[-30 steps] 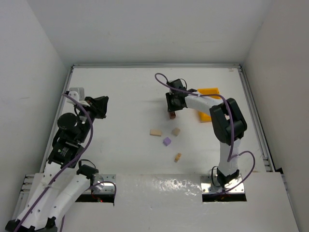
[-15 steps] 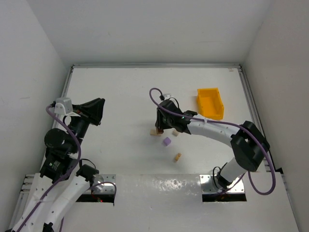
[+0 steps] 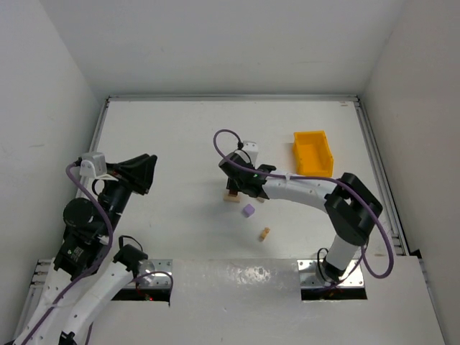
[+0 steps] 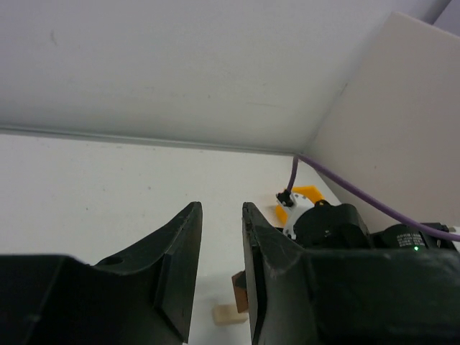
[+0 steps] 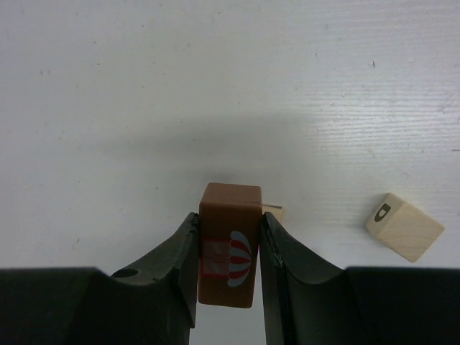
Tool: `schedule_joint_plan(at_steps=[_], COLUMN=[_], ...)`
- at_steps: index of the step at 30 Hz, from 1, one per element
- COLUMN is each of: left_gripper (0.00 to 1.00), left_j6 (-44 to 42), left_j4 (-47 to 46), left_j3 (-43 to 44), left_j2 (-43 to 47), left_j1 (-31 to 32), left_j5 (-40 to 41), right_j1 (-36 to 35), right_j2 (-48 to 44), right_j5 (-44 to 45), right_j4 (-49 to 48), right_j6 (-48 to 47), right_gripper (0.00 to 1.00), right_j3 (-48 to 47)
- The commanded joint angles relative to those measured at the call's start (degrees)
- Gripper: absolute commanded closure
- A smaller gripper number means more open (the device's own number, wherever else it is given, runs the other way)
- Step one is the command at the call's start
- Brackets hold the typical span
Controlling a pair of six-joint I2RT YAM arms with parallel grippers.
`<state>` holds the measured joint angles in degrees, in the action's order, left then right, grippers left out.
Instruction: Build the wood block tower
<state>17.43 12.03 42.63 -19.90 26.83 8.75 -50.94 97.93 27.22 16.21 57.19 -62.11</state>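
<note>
Robotics lab test cell, by every sign. Plain white walls (image 3: 43, 108) boxing in a white surface (image 3: 172, 136) edged with metal rails (image 3: 230, 98). Left arm (image 3: 85, 214) and right arm (image 3: 302, 190), both small robot arms, bolted to metal plates (image 3: 356, 279) at the near edge, purple cables (image 3: 215, 140) looping loose. For props, a yellow plastic bin (image 3: 313, 152) and tiny wooden cubes (image 3: 249, 210).

The brown block (image 5: 230, 237), upright between fingers (image 5: 176, 266), hangs above a tan block (image 3: 231, 198).
</note>
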Motion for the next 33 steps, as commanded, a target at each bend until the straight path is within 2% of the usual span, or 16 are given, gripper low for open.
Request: schedule_joint_plan(at_steps=[1,4,19,33], left_gripper=[0.73,0.73,0.73,0.73], left_j6=[-0.2,-0.9,-1.3,-1.6], left_j4=[3.9,5.6,5.9,6.1], left_j3=[-0.7,-0.8,-1.0,-0.9], left_j2=[1.4,3.1,6.9,7.0], left_j1=[1.9,3.2,5.7,6.1], left_j5=[0.7,3.2,2.7,3.0], right_j1=[-0.8,-1.5,-3.8,-4.0], right_j2=[2.3,4.4,10.3,9.5], right_j5=[4.1,5.6,5.2,6.9], right_j4=[2.4,4.6,6.5,6.6], right_j6=[4.5,5.6,7.3,8.2], right_gripper=[0.84,0.84,0.81,0.8], right_j3=[-3.5,-5.1,-9.8,-7.1])
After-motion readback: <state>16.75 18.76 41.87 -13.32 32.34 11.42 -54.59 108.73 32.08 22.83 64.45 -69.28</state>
